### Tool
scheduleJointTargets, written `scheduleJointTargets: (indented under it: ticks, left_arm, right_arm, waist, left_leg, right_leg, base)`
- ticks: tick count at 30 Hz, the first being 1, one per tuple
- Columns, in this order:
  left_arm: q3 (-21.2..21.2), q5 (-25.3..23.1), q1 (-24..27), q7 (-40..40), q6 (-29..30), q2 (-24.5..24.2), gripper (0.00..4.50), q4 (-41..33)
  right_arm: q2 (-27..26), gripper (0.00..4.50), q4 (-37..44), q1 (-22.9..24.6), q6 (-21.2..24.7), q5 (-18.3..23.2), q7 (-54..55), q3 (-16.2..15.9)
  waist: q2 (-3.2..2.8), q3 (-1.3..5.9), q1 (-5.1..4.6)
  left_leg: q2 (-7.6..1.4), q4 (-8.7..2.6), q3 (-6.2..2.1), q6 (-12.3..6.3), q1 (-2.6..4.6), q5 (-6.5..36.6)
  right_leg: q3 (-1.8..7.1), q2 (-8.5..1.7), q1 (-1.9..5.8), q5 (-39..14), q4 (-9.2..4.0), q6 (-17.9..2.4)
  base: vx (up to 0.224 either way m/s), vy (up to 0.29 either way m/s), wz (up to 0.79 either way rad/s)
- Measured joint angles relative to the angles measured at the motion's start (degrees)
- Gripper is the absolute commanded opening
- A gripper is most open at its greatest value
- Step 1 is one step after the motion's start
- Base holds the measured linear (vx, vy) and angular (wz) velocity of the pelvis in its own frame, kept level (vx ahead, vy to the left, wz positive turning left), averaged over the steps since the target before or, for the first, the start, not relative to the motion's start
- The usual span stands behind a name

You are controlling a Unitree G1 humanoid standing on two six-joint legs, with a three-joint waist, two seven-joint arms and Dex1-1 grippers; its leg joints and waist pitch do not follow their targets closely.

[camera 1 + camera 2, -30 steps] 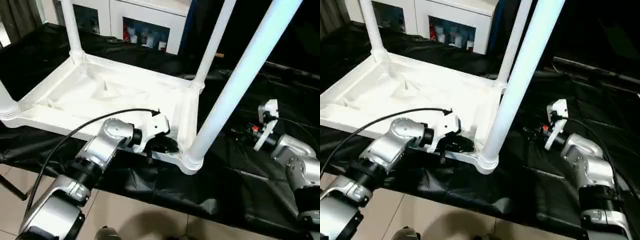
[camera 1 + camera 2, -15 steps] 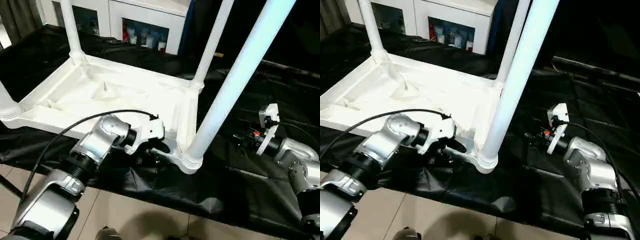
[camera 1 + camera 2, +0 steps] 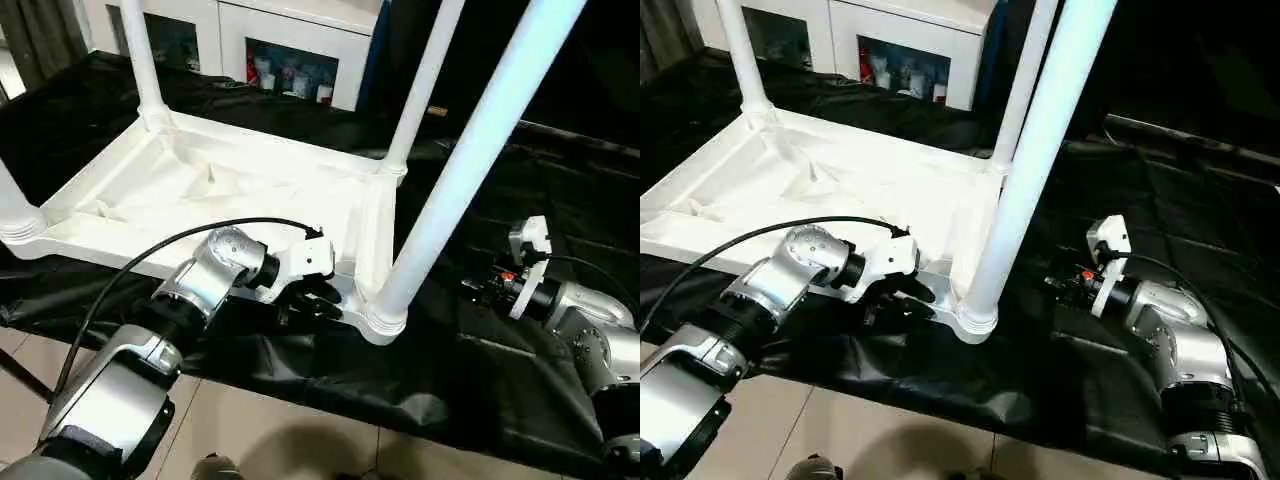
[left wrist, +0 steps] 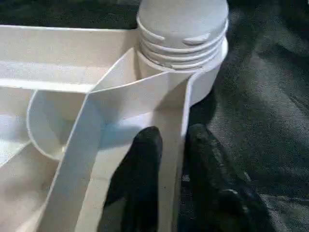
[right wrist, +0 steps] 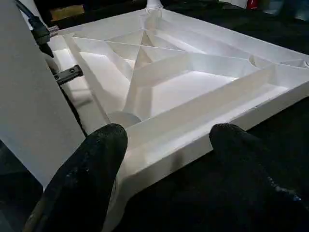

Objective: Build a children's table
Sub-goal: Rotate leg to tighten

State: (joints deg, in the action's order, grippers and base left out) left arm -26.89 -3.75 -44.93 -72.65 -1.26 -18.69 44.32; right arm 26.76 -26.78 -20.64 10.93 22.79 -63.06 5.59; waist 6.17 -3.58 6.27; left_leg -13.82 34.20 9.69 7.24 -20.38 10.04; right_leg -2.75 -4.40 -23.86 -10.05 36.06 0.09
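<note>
The upside-down white plastic ribbed table top [image 3: 200, 190] lies on the black-draped table, its near rim pinched by the left gripper [image 4: 171, 145] beside the near-right socket, while the right gripper [image 5: 164, 140] hangs open, empty, right.

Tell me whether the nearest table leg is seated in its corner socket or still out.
Seated. The nearest leg stands upright from the round corner socket of the upside-down tabletop, its ringed base inside the collar.

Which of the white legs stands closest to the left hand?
The big near leg in the front corner socket, just beside the left hand, which grips the tabletop's rim. The other legs rise from farther corners.
</note>
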Motion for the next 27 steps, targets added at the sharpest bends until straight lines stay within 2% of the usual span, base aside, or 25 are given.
scheduleJointTargets:
  ticks: [4, 8, 14, 16, 17, 20, 23, 27]
  left_arm:
    - [-0.03, -0.45, -0.65, -0.34, 0.42, 0.01, 0.54, 1.33]
    - [-0.10, -1.12, -2.05, 0.23, 2.98, 0.34, 0.27, 2.82]
    - [1.91, -1.72, -2.75, 8.08, 6.68, 3.33, 0.04, 4.35]
    - [2.74, -1.68, -1.99, 9.70, 6.73, 3.55, 0.01, 3.61]
    - [3.19, -1.68, -1.45, 10.12, 6.86, 3.56, 0.01, 2.93]
    - [3.66, -1.60, 0.06, 10.38, 6.63, 3.37, 0.00, 1.22]
    - [3.64, -1.61, 0.73, 10.27, 6.34, 3.33, 0.00, 0.28]
    - [3.88, -1.62, 1.68, 10.40, 5.82, 3.02, 0.00, -0.32]
  right_arm:
    - [0.00, 3.23, -0.51, -0.10, -0.37, -0.18, -0.01, -0.06]
    - [-0.02, 3.23, -1.16, -1.13, -1.44, -0.94, 0.81, -0.50]
    - [-1.23, 3.23, -3.97, -2.42, -6.25, -6.44, 8.90, -1.11]
    - [-1.22, 3.23, -5.00, -2.05, -8.38, -7.70, 9.59, -1.58]
    - [-1.22, 3.41, -5.31, -1.70, -9.03, -7.74, 9.39, -1.60]
    - [-1.19, 3.52, -5.19, -0.91, -9.25, -7.15, 6.71, -1.63]
    - [-1.22, 3.87, -2.48, 0.60, -7.88, -5.47, 3.43, -1.83]
    - [-1.35, 4.05, 1.67, 1.93, -6.02, -4.31, 0.10, -4.27]
  waist:
    - [-0.02, 0.01, -0.22]
    - [-0.02, 0.01, -1.06]
    - [-0.10, 0.06, -2.23]
    - [-0.30, 0.20, -2.69]
    - [-0.46, 0.29, -2.78]
    - [-1.07, 0.64, -2.82]
    - [-1.25, 0.74, -2.61]
    - [-1.78, 1.04, -2.80]
  left_leg:
    - [0.00, 0.00, 0.00, 0.00, 0.05, 0.00]
    - [0.01, 0.01, 0.00, 0.00, 0.08, 0.00]
    - [0.05, 0.01, -0.04, 0.00, 0.00, 0.00]
    - [0.05, 0.00, -0.04, 0.00, 0.01, 0.00]
    - [0.06, -0.01, -0.04, -0.01, 0.02, 0.01]
    - [0.07, -0.11, -0.02, -0.10, 0.09, 0.07]
    - [0.07, -0.43, 0.02, -0.10, 0.18, 0.07]
    - [0.08, -0.47, 0.04, -0.10, 0.25, 0.07]
  right_leg:
    - [0.00, 0.00, 0.01, 0.01, 0.00, -0.01]
    - [-0.01, 0.00, 0.00, 0.01, -0.02, -0.01]
    - [-0.04, 0.00, -0.06, 0.01, -0.14, -0.01]
    - [-0.04, 0.00, -0.06, 0.01, -0.14, -0.01]
    - [-0.03, 0.00, -0.05, 0.02, -0.14, -0.02]
    - [-0.03, 0.00, -0.04, 0.06, -0.14, -0.10]
    - [-0.07, 0.00, -0.06, 0.02, -0.19, -0.16]
    - [-0.04, 0.02, -0.01, -0.14, -0.30, 0.10]
  base:
    - [0.000, 0.000, 0.00]
    - [0.000, 0.000, 0.00]
    - [0.000, 0.000, 0.00]
    - [0.000, 0.000, 0.00]
    - [0.000, 0.000, 0.00]
    - [0.000, 0.000, 0.00]
    - [0.000, 0.000, 0.00]
    - [0.000, 0.000, 0.00]
